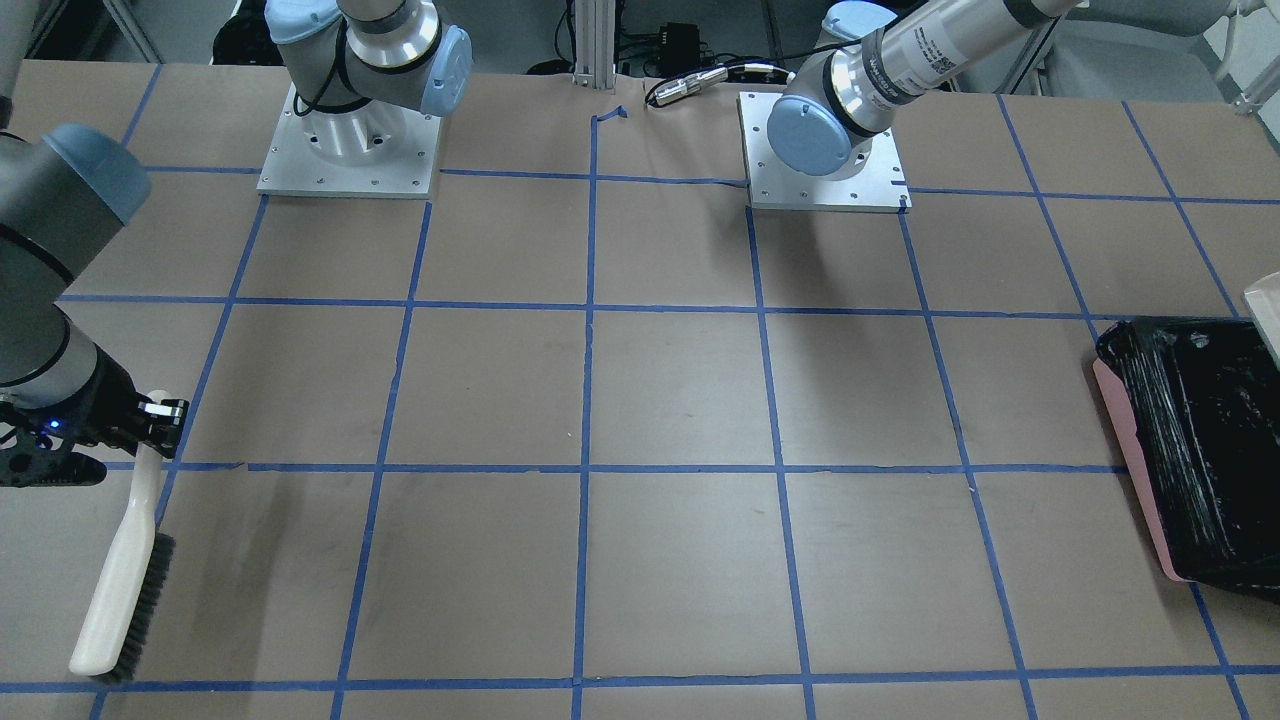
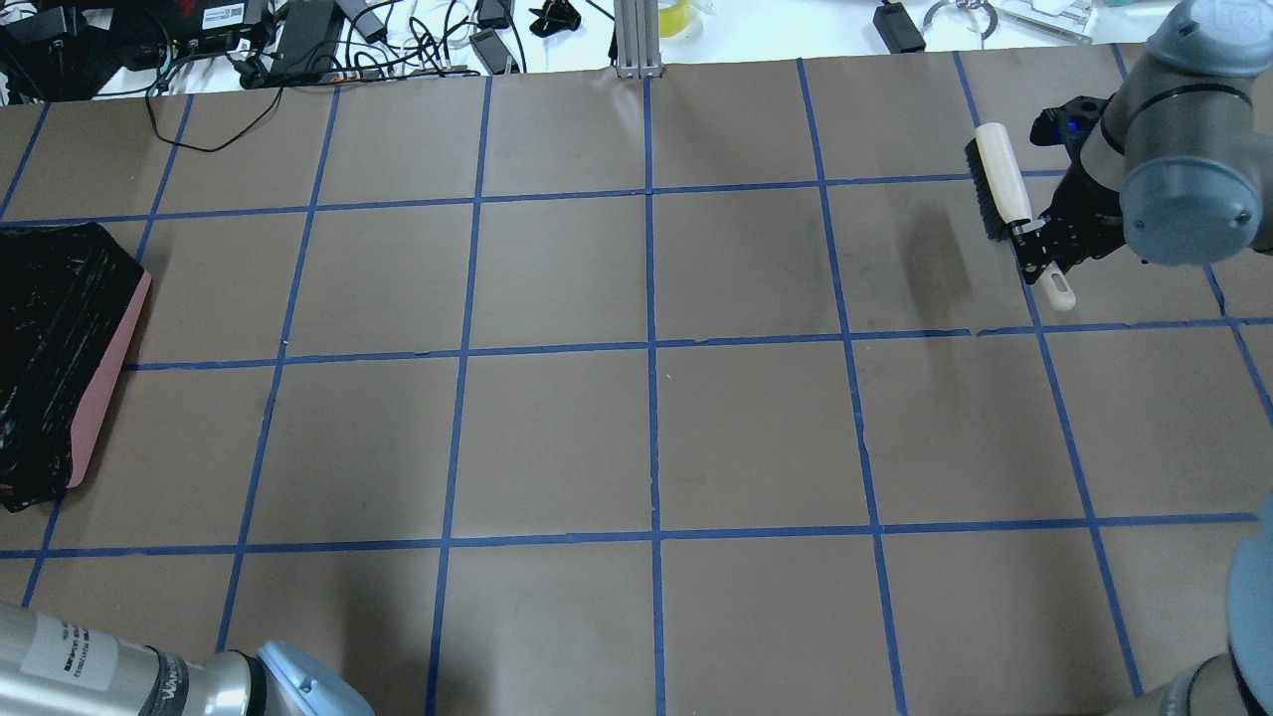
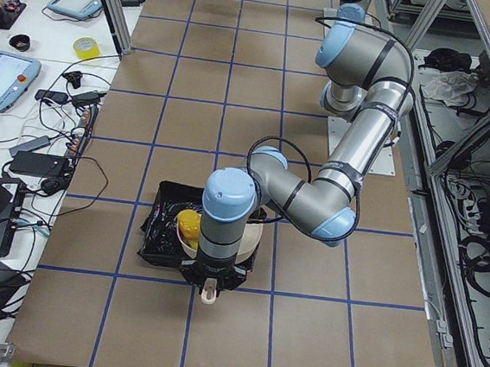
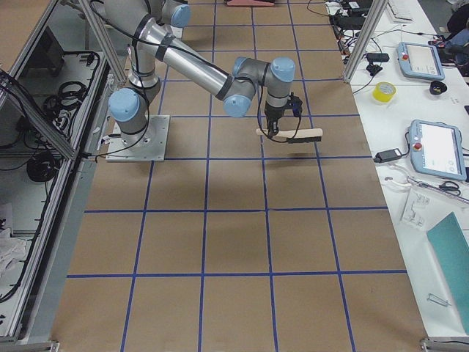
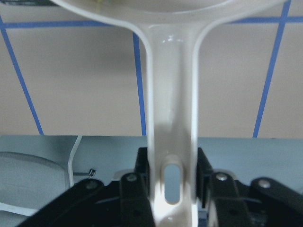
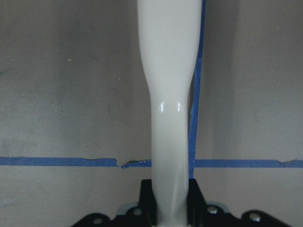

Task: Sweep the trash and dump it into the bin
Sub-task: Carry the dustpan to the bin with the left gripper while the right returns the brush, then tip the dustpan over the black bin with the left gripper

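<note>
My left gripper (image 5: 173, 177) is shut on the handle of the beige dustpan (image 5: 170, 85). In the exterior left view it holds the dustpan (image 3: 253, 235) over the black-lined pink bin (image 3: 158, 231). One yellow piece of trash (image 3: 188, 225) shows at the pan's mouth; I cannot tell whether it lies in the pan or in the bin. The other trash is hidden. The bin also shows at the table's end in the front view (image 1: 1200, 440) and in the overhead view (image 2: 50, 338). My right gripper (image 2: 1034, 244) is shut on the cream brush (image 2: 1000, 184), far from the bin.
The brush (image 1: 120, 580) hangs bristles-down just above the brown paper near the front edge. Blue tape lines (image 2: 651, 348) grid the table. Cables and tablets (image 3: 8, 78) lie on the side bench beyond the table.
</note>
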Robot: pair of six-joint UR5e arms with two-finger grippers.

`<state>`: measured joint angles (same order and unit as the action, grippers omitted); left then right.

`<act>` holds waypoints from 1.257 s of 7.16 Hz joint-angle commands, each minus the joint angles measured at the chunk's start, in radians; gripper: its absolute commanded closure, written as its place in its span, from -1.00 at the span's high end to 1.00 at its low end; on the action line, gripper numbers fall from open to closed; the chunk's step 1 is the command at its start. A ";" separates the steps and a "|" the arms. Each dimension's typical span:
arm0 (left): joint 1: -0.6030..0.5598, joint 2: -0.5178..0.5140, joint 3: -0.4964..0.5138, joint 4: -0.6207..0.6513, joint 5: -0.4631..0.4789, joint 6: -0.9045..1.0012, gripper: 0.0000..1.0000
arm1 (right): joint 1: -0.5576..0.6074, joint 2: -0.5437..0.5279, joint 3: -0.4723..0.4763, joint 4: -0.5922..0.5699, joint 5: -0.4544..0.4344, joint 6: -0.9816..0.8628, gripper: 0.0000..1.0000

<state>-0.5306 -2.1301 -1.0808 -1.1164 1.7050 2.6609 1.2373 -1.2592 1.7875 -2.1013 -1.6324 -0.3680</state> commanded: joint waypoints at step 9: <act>-0.175 0.237 -0.479 0.826 0.185 0.086 -1.00 | -0.004 0.032 0.023 -0.006 -0.004 0.009 -1.00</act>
<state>-0.6996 -1.9302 -1.4950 -0.3656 1.8885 2.7443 1.2334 -1.2291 1.8090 -2.1078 -1.6367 -0.3586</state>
